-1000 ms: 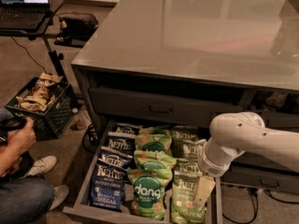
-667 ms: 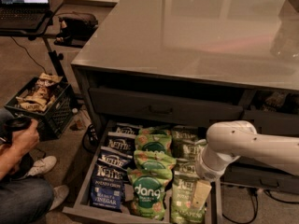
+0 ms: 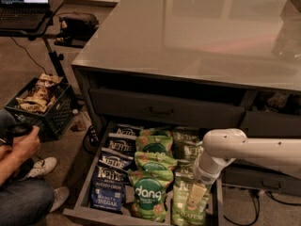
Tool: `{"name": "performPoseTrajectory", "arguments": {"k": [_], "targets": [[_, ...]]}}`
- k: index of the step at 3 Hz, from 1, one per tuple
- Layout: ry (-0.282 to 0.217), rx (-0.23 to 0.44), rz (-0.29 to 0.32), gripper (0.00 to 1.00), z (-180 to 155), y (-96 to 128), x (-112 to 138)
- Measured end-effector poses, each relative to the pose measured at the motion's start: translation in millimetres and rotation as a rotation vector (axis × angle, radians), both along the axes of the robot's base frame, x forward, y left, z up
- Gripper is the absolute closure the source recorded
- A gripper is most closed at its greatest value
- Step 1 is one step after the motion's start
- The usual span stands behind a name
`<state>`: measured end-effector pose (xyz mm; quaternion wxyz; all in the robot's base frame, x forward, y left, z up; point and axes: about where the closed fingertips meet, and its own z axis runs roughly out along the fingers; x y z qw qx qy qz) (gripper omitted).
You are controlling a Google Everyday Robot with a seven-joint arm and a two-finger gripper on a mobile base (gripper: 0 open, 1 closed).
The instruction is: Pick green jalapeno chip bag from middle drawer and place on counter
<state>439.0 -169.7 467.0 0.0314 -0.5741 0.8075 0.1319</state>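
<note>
Claw [image 3: 196,197] over green jalapeno chip bag [image 3: 182,207], lengthwise, bottom frontward.

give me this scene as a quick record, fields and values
middle drawer: pulled open, three columns of bags
green jalapeno chip bag: front of right column
gripper: low over that bag, contact unclear
counter: glossy grey top above the drawer
dang bags: centre column
blue Kettle bags: left column

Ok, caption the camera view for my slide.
Gripper over the front-right jalapeno bag in the open drawer, below the counter.
</note>
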Motion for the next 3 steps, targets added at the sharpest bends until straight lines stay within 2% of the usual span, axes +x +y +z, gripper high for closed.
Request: {"name": "performPoseTrajectory", "arguments": {"k": [1, 3], "targets": [[0.023, -0.003, -0.008, 0.25, -16.2, -1.3, 1.7], [0.023, -0.003, -0.007, 0.66, -17.6, -1.3, 1.2]]}}
